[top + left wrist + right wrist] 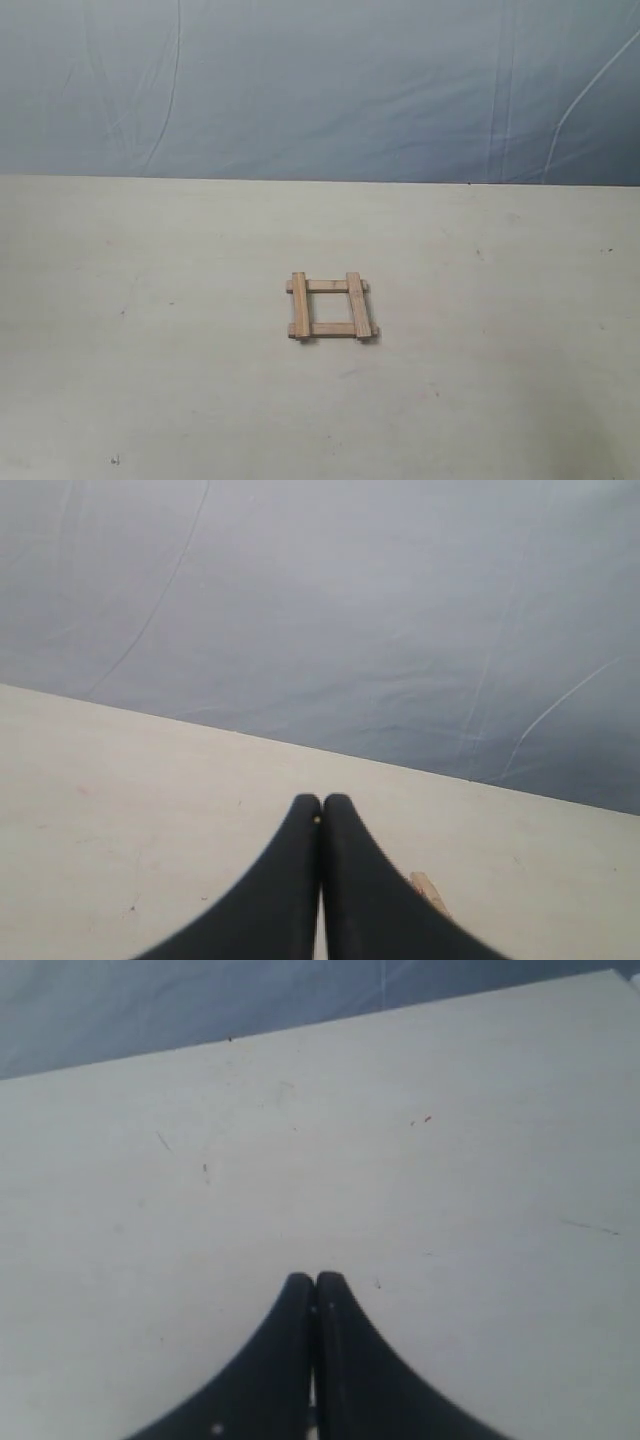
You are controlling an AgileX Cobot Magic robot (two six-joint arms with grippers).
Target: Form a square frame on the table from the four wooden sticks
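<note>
Four light-brown wooden sticks lie as a small square frame [331, 306] with overlapping corners near the middle of the pale table [150, 330] in the exterior view. Neither arm shows in that view. In the left wrist view my left gripper [321, 805] is shut with nothing between its black fingers, and the tip of one wooden stick [430, 891] peeks out beside a finger. My right gripper [315, 1282] is also shut and empty, held over bare table [450, 1180]; no stick shows in the right wrist view.
A wrinkled blue-grey backdrop sheet [320, 90] hangs behind the table's far edge. It also shows in the left wrist view as the sheet [400, 610]. Small dark specks mark the table surface.
</note>
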